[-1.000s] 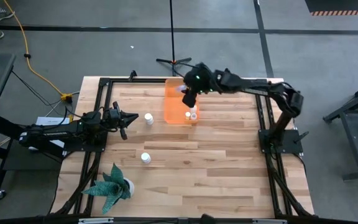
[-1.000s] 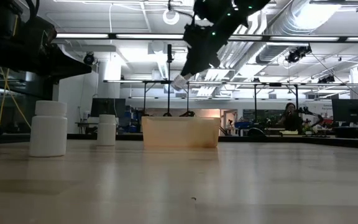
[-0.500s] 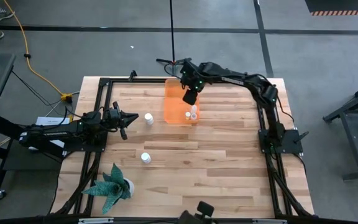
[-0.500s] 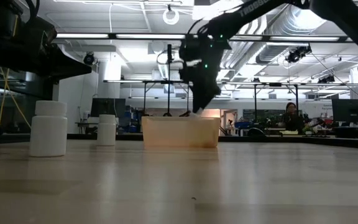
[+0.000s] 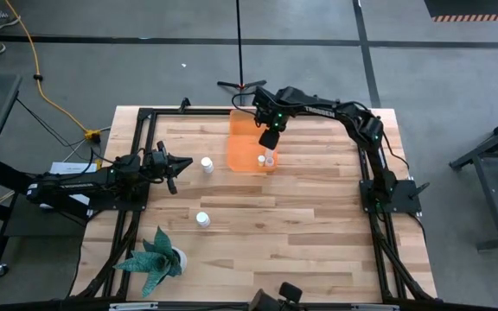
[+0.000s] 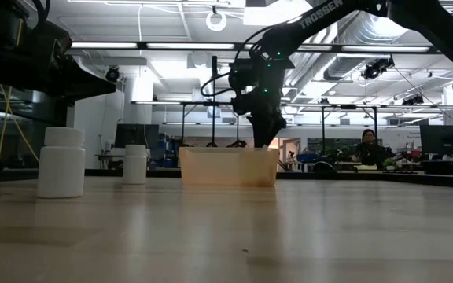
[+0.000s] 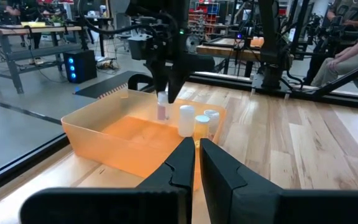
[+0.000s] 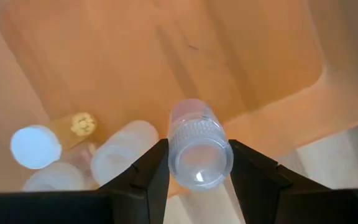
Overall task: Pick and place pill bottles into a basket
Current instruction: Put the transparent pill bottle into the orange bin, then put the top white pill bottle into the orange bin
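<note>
Wooden planks make up the table (image 5: 301, 225), framed by dark rails, with grey floor all around it. Nearest the front edge, at the left corner, stands a green spiky plant (image 5: 156, 257). Just beyond it a white pill bottle (image 5: 202, 219) stands upright on bare wood, well apart from everything else. Farther in, the left gripper (image 5: 175, 166) waits raised at the table's left side, its fingers (image 7: 180, 163) nearly touching with only a thin slit between them and nothing in it. Just beside its tips stands a second pill bottle (image 5: 207, 164), upright, between that gripper and the basket (image 5: 240, 151).

The basket, a translucent orange bin, sits toward the far middle of the table. Inside it, at the corner nearest the right arm's side, a few white bottles (image 7: 186, 119) cluster together upright, along with a small amber one (image 8: 73, 128). Above the bin, the right gripper (image 5: 268, 138) reaches in from the right arm stretched across the far edge, pointing steeply down. Its two fingers are opening around a clear-capped pill bottle (image 8: 199, 152) inside the basket, just beside the cluster, at about rim height in the low view (image 6: 263, 134).

Beyond the table, a person (image 6: 366, 148) sits among workbenches in the room behind.
</note>
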Tool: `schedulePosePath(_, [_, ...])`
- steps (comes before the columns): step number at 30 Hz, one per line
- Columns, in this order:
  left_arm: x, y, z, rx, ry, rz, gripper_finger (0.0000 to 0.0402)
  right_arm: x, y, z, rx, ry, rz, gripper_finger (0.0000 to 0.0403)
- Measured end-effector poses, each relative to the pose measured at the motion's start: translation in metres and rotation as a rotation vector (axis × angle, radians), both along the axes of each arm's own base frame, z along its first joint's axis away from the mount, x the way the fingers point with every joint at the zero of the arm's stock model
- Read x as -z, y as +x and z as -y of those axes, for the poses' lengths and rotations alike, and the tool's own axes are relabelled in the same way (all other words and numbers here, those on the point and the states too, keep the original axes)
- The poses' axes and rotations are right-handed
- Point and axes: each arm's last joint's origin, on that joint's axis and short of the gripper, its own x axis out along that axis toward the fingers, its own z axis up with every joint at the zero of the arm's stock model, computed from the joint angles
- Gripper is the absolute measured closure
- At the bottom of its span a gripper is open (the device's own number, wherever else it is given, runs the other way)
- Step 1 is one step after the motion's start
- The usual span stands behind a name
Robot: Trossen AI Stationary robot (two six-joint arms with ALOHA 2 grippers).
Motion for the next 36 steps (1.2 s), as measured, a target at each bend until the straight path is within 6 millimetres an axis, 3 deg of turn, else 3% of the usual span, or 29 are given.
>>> schedulePosePath(5, [0.000,0.000,0.000,-0.002,0.000,0.000,0.0339,0.000,0.001,-0.001,0.017,0.006,-0.001,0.0251])
schedulePosePath(16, [0.000,0.000,0.000,-0.002,0.000,0.000,0.0339,0.000,0.004,-0.003,0.029,-0.022,-0.001,0.0176])
schedulePosePath(23, [0.000,0.000,0.000,-0.002,0.000,0.000,0.0339,-0.025,0.012,-0.009,-0.028,-0.013,0.187,0.0184])
schedulePosePath(31, [0.000,0.000,0.000,-0.002,0.000,0.000,0.0339,-0.065,0.014,-0.056,-0.126,-0.084,0.314,0.0249])
schedulePosePath(33, [0.000,0.000,0.000,-0.002,0.000,0.000,0.0339,-0.064,0.010,-0.074,-0.126,-0.102,0.323,0.0269])
schedulePosePath(36, [0.000,0.000,0.000,-0.002,0.000,-0.001,0.0339,-0.044,-0.002,-0.105,-0.151,-0.095,0.350,0.0298])
